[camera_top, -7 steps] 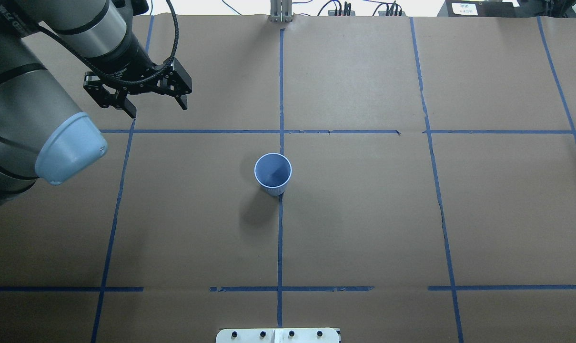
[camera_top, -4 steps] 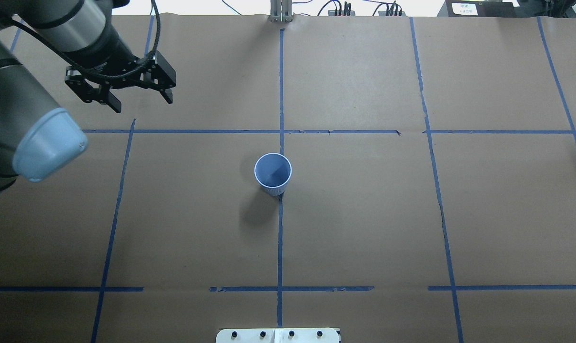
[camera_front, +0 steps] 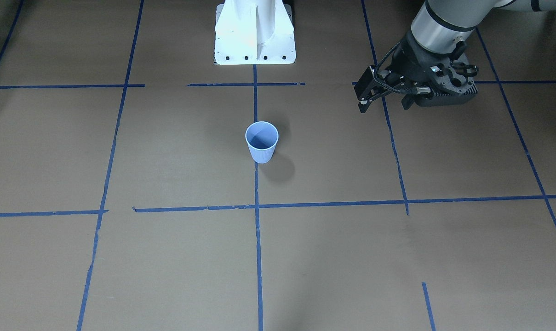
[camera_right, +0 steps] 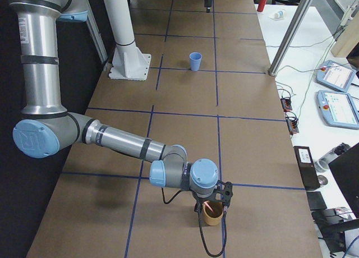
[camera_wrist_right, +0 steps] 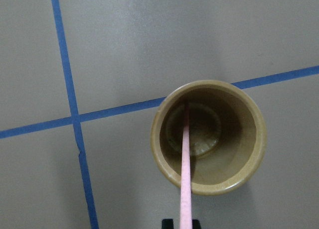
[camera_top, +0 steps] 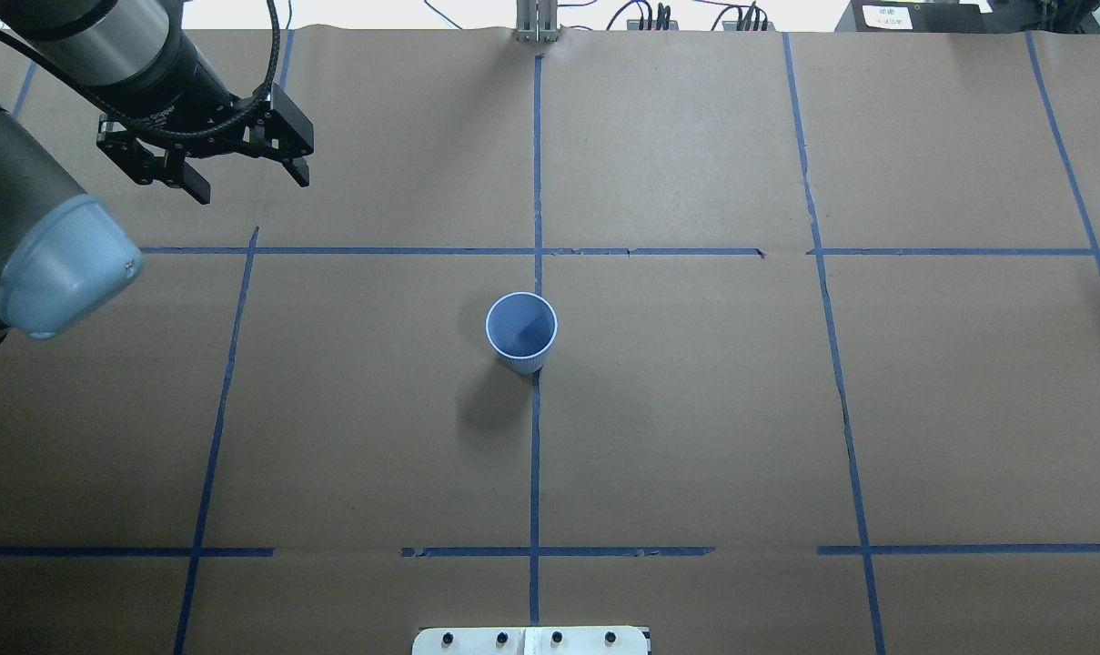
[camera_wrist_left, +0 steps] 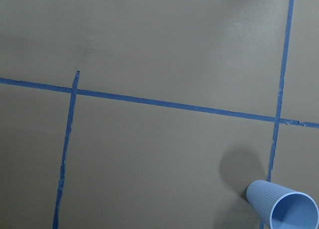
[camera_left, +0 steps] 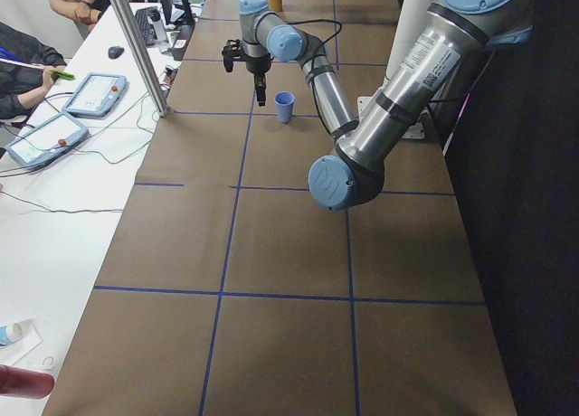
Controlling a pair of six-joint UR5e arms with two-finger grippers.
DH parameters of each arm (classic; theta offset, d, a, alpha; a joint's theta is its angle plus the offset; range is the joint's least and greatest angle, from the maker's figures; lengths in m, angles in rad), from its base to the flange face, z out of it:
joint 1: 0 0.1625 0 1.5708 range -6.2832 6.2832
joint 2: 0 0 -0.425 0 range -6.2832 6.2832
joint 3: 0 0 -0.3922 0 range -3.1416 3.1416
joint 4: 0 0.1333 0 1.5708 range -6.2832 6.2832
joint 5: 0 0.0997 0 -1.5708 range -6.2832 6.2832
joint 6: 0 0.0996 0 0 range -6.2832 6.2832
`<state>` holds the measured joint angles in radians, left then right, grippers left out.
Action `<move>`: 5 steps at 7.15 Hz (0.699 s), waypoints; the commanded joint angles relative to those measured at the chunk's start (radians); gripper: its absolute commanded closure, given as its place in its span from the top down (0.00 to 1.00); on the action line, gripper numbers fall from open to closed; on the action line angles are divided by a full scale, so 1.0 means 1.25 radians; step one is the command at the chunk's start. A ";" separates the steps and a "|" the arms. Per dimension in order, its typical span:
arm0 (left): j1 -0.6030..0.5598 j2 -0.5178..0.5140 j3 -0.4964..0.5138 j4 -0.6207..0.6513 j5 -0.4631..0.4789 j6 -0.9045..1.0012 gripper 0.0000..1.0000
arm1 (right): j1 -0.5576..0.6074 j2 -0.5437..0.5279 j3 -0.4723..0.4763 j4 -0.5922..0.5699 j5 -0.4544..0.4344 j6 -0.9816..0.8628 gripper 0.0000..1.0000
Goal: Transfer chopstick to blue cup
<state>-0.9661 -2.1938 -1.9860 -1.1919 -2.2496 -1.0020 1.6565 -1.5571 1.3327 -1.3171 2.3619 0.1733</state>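
Blue cup (camera_top: 521, 332): stands upright, mouth up, at mid counter (camera_top: 695, 409), base on the ctr strip of blue tape (camera_top: 534, 455). Throws a soft shadow onto the counter just beside it. Shows a ribbed wall in the L wrist cam, low in that view's right corner.

L gripper (camera_top: 252, 186): hangs above the counter, well apart from the blue cup, over the far-left square in the overhead view. Jaws spread wide, tips angled down toward the counter. Appears at upper right in the front-facing view.

R gripper (camera_right: 211, 204): sits low at the counter's end on the robot's right, well apart from the blue cup, directly over a brown cup (camera_wrist_right: 234, 139). Visible in the R wrist cam only as two dark jaw tips at the bottom edge.

Brown cup: stands upright, mouth up, just beside a tape crossing.

Pink chopstick (camera_wrist_right: 185, 179): rests in the brown cup, lower end at the far edge of the cup's floor, shaft leaning across the near rim, upper end btwn the two dark jaw tips. Can't tell jaw state here: clamped on the stick, or merely apart around it. Not yet in the blue cup.

White base plate (camera_front: 255, 32): lies at the counter's robot-side edge, in line w/ the ctr tape strip and the blue cup.
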 commanded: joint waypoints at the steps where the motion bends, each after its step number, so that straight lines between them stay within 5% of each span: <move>1: -0.004 -0.001 -0.003 0.000 -0.021 0.000 1.00 | 0.032 0.001 0.025 -0.010 0.000 -0.001 0.01; 4: -0.008 0.005 -0.015 0.002 -0.021 0.000 1.00 | 0.064 -0.013 0.082 -0.041 0.008 -0.001 0.00; 5: -0.016 0.020 -0.032 0.004 -0.021 0.000 1.00 | 0.064 -0.046 0.178 -0.119 0.007 -0.002 0.00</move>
<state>-0.9770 -2.1853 -2.0062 -1.1892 -2.2766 -1.0017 1.7309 -1.5802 1.4474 -1.3774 2.3687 0.1715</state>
